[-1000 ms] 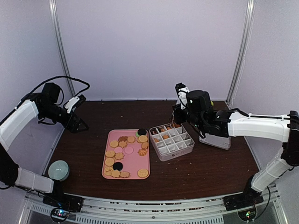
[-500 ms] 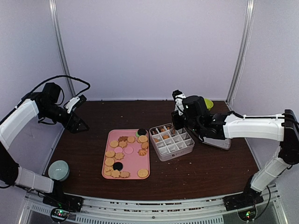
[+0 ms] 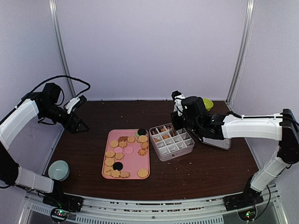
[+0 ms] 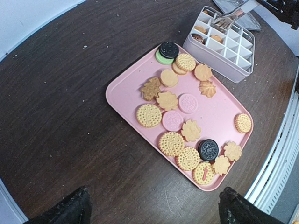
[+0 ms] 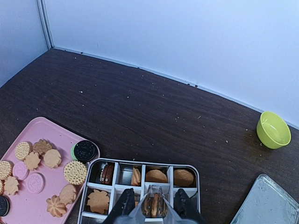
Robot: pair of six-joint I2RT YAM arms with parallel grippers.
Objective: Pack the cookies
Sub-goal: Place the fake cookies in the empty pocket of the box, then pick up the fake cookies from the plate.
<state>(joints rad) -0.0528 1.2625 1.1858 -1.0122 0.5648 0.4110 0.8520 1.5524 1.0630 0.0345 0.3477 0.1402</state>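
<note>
Over on the left side of the desk (image 3: 93,116), my left gripper (image 3: 80,122) is hovering with its fingers spread wide apart and nothing in them, so I'm leaving it parked there, well away from the action.

Moving right, the pink tray (image 4: 124,93) is carrying most of the cookies (image 4: 171,142), lying flat in a loose scatter with a few overlapping at the far corner. Just beside the tray, the divided box (image 3: 173,151) is taking the packed ones. A handful are sitting in the far row of cells, and a flower shape is lying in the next row.

Further right, my right gripper (image 3: 176,114) is clamped on the tongs (image 4: 229,19). The tong tips are sitting either side of a golden cookie (image 5: 153,205) standing on edge over a middle cell of the second row. I can't tell whether it's touching the cell floor yet.

For this drop I'm aiming to:
- Center the cookie between the dividers.
- Get its lower edge down inside the walls before I let off the squeeze.
- Ease off slowly, since I'm guessing springy tongs could flick a light cookie into a neighbouring cell.
- Lift straight up so the tips aren't snagging a divider.
</note>
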